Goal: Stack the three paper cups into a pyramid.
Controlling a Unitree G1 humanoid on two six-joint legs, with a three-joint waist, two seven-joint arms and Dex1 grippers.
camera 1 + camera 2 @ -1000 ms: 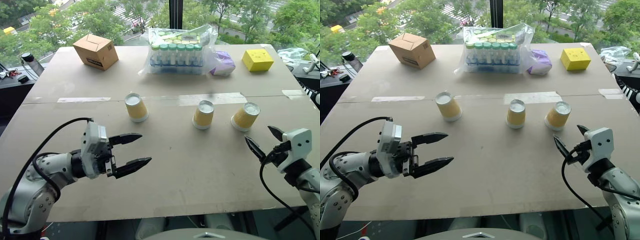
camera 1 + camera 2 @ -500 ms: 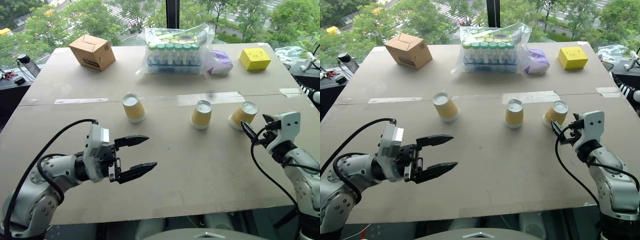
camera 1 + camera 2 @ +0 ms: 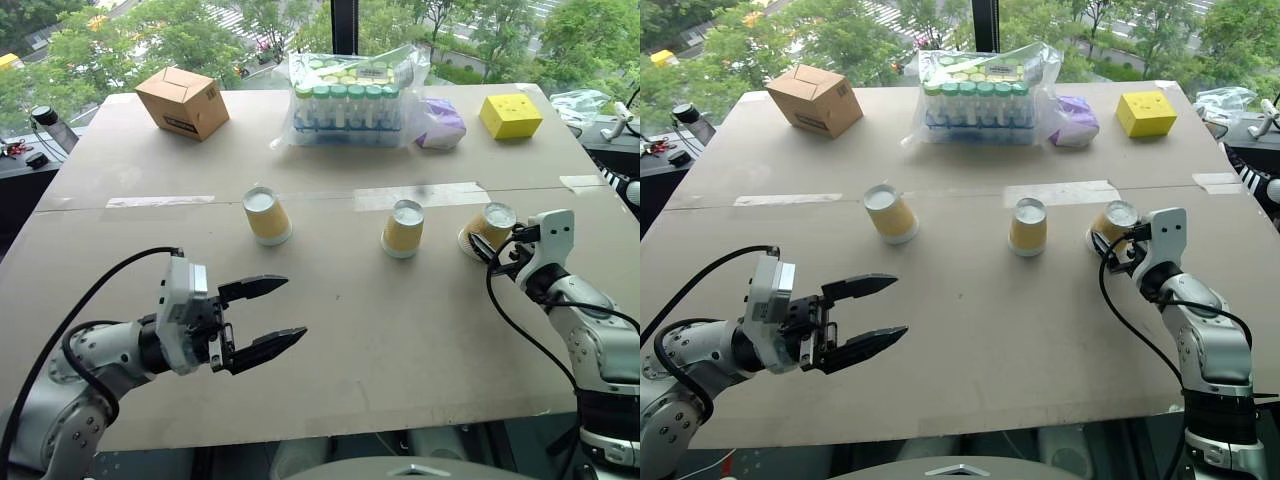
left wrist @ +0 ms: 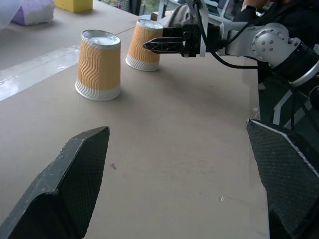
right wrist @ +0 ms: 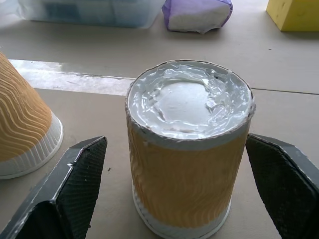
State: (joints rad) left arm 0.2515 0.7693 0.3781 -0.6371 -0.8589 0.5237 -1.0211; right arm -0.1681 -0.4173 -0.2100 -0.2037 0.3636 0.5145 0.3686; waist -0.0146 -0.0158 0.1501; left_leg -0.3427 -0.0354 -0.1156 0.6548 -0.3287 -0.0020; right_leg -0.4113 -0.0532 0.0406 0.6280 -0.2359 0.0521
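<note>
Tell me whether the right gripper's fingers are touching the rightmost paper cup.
Apart. In the right wrist view, bare table shows between each finger and the rightmost paper cup, which stands between the open fingers.

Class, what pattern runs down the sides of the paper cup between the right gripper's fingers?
Wavy vertical ribs, mustard-yellow, on the paper cup; clearest in the right wrist view.

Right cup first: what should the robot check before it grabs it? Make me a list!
1. Right tool open: ok.
2. Right cup sits between its fingers, not yet squeezed: ok.
3. Right cup standing upside down, base up: ok.
4. Middle cup apart from the right cup: ok.
5. Left tool open, over bare table, away from the cups: ok.
6. Left cup upside down, untouched: ok.
</note>
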